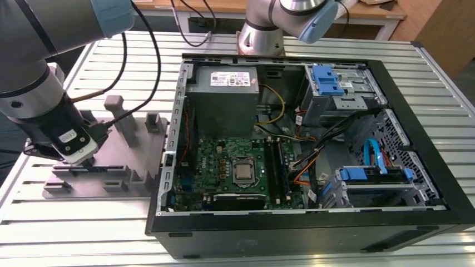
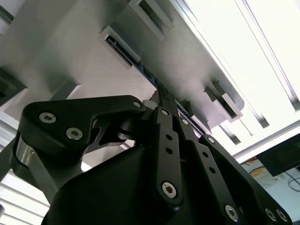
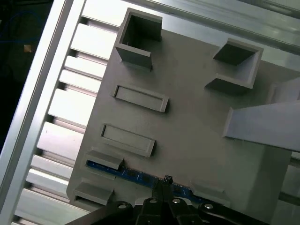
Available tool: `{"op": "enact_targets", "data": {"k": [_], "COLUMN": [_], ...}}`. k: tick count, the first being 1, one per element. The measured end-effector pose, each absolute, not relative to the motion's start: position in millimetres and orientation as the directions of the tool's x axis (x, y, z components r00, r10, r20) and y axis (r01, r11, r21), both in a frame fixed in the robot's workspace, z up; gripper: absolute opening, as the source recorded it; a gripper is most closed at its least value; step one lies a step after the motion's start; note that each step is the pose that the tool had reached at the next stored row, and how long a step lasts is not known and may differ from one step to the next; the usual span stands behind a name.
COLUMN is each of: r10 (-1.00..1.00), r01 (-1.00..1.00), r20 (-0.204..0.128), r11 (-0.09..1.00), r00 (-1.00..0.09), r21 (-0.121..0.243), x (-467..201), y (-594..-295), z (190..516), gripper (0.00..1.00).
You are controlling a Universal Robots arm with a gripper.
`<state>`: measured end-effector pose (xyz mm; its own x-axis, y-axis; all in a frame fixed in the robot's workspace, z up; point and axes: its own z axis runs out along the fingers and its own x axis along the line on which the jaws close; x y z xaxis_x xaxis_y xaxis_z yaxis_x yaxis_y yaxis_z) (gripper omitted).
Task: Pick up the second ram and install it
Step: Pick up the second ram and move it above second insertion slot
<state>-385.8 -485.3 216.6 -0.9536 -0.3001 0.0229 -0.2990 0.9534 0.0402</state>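
The second ram (image 3: 132, 174) stands on edge in the slots of the grey fixture block (image 3: 187, 122), showing as a thin blue-green strip in the first wrist view and as a dark line (image 2: 146, 71) in the second wrist view. My gripper (image 3: 166, 180) is down on the middle of the stick, its fingertips (image 2: 164, 97) drawn close together across the top edge. In the exterior view the gripper (image 1: 80, 161) sits low over the fixture block (image 1: 111, 177), at the exterior view's left, outside the computer case.
The open black computer case (image 1: 415, 144) lies at the exterior view's right, holding the green motherboard (image 1: 222, 158), the dark memory slots (image 1: 277, 161), a grey power supply (image 1: 222, 100) and drive bays (image 1: 337, 89). Upright grey posts (image 1: 119, 119) rise from the fixture. A slatted metal table (image 1: 74, 233) lies underneath.
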Motion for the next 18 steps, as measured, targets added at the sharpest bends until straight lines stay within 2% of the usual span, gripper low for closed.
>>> {"op": "enact_targets", "data": {"k": [18], "r10": [-0.459], "r01": [-0.458], "r20": [0.023], "r11": [0.888], "r00": [-0.888], "r21": [0.04], "x": [-385.8], "y": [-485.3], "z": [216.6], "gripper": [0.07]}}
